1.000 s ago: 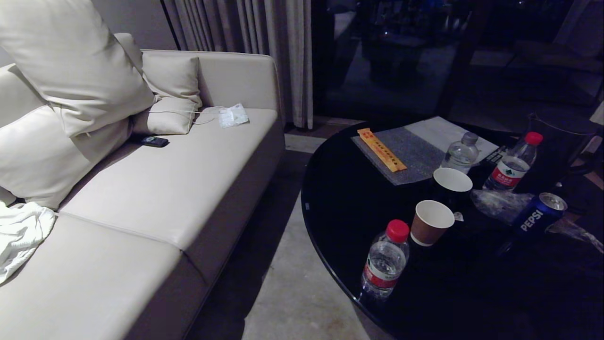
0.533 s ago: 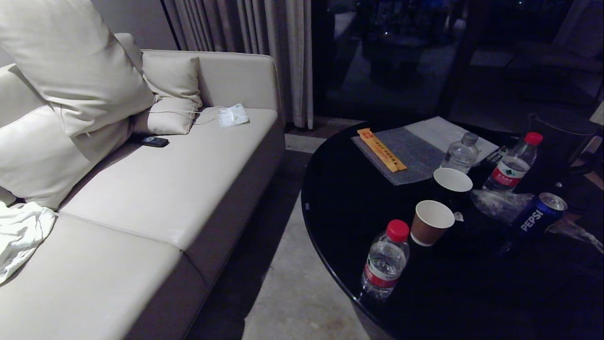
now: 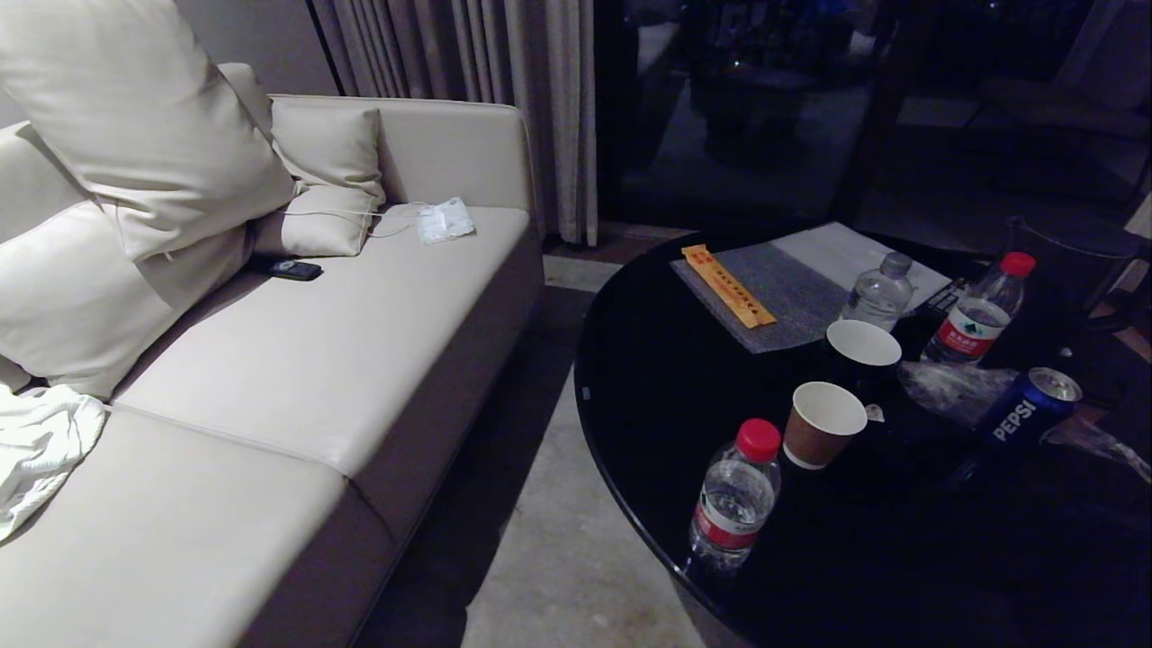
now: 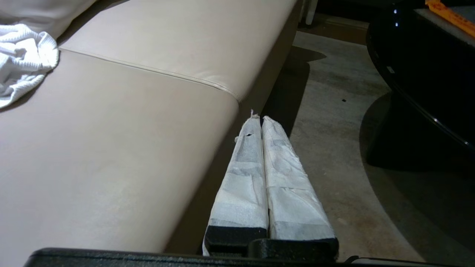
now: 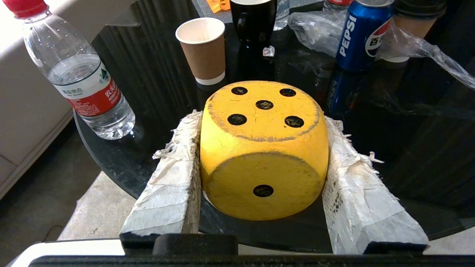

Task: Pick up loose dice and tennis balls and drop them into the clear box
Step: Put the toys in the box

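A yellow die with dark pips sits between the white-wrapped fingers of my right gripper, which is shut on its two sides. It hangs just above the near edge of the black glass table, five pips up. My left gripper is shut on nothing and parked over the gap between sofa and table. Neither gripper shows in the head view. The clear box and the tennis balls are out of view.
On the round black table stand a red-capped water bottle, a brown paper cup, a black mug, a Pepsi can and crumpled plastic. A beige sofa lies to the left, across a strip of bare floor.
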Available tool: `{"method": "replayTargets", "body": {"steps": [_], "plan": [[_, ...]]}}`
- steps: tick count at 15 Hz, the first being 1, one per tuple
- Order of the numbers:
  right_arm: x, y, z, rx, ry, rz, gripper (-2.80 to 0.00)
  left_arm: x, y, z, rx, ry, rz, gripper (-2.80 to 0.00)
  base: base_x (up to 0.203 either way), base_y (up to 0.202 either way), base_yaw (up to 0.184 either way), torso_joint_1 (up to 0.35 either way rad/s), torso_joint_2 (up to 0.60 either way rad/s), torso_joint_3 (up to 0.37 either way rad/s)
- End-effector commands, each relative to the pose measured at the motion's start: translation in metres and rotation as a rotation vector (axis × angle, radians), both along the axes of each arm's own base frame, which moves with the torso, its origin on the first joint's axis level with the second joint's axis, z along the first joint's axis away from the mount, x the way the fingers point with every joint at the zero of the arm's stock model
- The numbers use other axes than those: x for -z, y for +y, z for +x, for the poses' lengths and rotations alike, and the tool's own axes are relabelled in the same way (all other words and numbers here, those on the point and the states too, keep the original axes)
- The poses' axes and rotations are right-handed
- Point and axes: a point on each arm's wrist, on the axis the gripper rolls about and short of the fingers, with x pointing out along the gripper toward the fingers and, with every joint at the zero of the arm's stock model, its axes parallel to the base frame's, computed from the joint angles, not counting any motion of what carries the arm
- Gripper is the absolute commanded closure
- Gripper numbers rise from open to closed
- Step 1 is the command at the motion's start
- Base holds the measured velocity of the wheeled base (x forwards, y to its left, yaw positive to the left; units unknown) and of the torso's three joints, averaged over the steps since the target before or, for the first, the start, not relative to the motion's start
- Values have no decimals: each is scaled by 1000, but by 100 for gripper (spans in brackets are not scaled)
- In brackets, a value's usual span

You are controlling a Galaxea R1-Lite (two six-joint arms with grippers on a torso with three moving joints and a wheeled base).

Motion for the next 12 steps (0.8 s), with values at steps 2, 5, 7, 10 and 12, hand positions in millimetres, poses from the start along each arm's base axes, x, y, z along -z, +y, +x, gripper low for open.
{"method": "replayTargets", "body": {"steps": [2,5,7,10,12], "plan": [[0,0,0,0,3,0,0,0,0,0,5,3,3,0,0,0,0,0,0,0],[0,0,0,0,3,0,0,0,0,0,3,3,3,0,0,0,0,0,0,0],[0,0,0,0,4,1,0,0,0,0,3,3,1,0,0,0,0,0,0,0],[0,0,0,0,4,1,0,0,0,0,2,3,3,0,0,0,0,0,0,0],[0,0,0,0,4,3,0,0,0,0,3,3,3,0,0,0,0,0,0,0]]}}
